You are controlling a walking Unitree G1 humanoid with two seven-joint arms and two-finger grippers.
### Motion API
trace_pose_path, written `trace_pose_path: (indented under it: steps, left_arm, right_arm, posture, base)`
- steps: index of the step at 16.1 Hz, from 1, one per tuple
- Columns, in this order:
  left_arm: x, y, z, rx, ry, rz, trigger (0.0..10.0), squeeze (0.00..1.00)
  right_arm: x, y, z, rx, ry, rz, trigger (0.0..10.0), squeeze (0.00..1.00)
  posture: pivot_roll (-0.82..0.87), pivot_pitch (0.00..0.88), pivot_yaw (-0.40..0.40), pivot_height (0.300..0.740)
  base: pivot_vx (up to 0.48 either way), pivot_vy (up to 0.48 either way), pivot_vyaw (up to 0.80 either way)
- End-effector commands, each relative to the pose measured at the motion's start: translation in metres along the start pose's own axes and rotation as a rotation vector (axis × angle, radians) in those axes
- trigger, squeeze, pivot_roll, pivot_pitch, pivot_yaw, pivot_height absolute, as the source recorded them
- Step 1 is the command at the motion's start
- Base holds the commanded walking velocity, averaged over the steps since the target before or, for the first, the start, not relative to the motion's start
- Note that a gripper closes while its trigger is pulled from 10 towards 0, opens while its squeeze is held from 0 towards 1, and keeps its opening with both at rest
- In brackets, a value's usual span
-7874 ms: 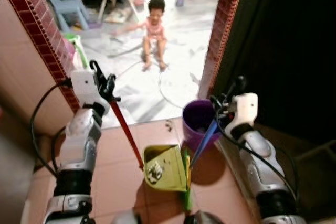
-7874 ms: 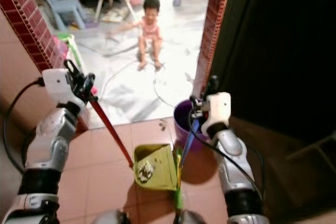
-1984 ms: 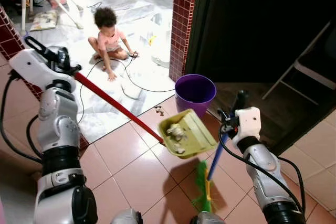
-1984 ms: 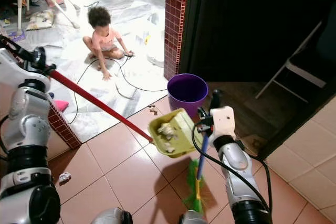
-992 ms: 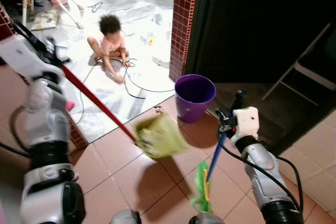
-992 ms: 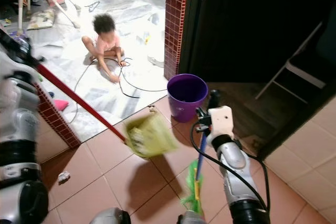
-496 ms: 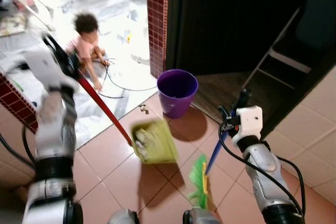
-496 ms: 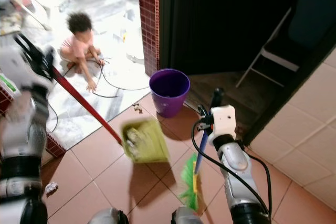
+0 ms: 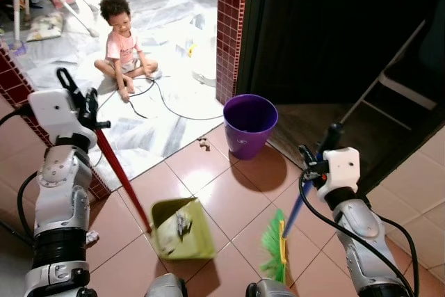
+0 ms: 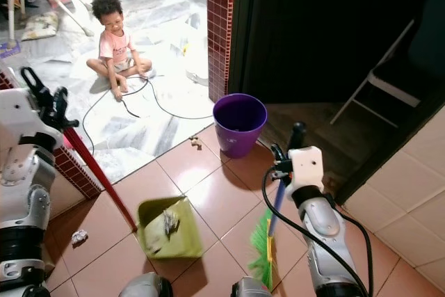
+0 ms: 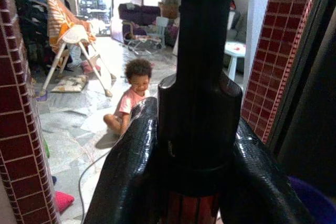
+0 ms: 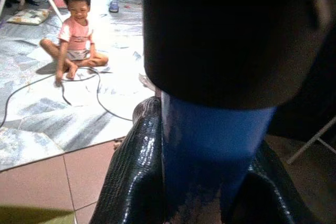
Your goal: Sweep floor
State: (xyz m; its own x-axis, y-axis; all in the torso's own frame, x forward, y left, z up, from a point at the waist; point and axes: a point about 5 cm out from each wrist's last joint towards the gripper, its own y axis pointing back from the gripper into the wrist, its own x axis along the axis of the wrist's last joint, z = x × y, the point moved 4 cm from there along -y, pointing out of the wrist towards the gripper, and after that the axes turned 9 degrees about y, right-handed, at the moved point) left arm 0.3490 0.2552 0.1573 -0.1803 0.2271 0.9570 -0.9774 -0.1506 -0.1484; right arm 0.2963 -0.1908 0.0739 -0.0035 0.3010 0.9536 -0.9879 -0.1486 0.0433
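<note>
1. Terracotta tiled floor (image 9: pixel 208 199) underfoot, hard and smooth; likely lets bristles slide and crumbs skitter, so short, low strokes seem wise.
2. Purple bin (image 9: pixel 249 124) upright by the brick doorway, well apart from the dustpan now; earlier the pan hung raised just beside it.
3. Green dustpan (image 9: pixel 182 229) held above the tiles near the robot's feet, litter inside; earlier lifted and tilted. Probably light, stiff plastic, steered only by its long red handle (image 9: pixel 122 179); load could spill if tipped fast.
4. Green-bristled broom (image 9: pixel 274 247) with blue shaft, bristles soft and springy, shaft rigid; best held high on the shaft, as now. Shifted from before.
5. Left gripper (image 9: pixel 89 106) pinching the red handle's top, fingers (image 11: pixel 123 177) pressed on both sides.
6. Right gripper (image 9: pixel 321 149) clamped round the blue shaft.
7. Small crumpled scrap (image 10: pixel 79 237) lying unswept by the wall.
</note>
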Motion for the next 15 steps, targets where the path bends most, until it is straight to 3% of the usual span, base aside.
trace_pose_path:
  steps: [1,11,15]
  left_arm:
    - [0.024,-0.007,0.007,-0.018,0.035,0.088,10.0,0.00]
    - [0.047,-0.018,0.003,-0.008,0.090,0.163,10.0,0.00]
    - [0.072,-0.025,0.002,0.002,0.093,0.242,10.0,0.00]
  right_arm:
    - [0.008,0.002,0.008,-0.026,0.033,0.023,10.0,0.00]
    - [0.007,0.007,0.008,-0.015,0.040,0.016,10.0,0.00]
    - [0.007,0.005,0.002,-0.002,0.029,0.017,10.0,0.00]
  posture:
    - [-0.12,0.000,0.047,0.740]
    - [-0.13,0.000,0.043,0.740]
    - [-0.13,0.000,0.039,0.740]
  base:
    - [0.000,0.000,0.00]
    - [0.024,0.000,0.00]
    - [0.254,0.000,-0.69]
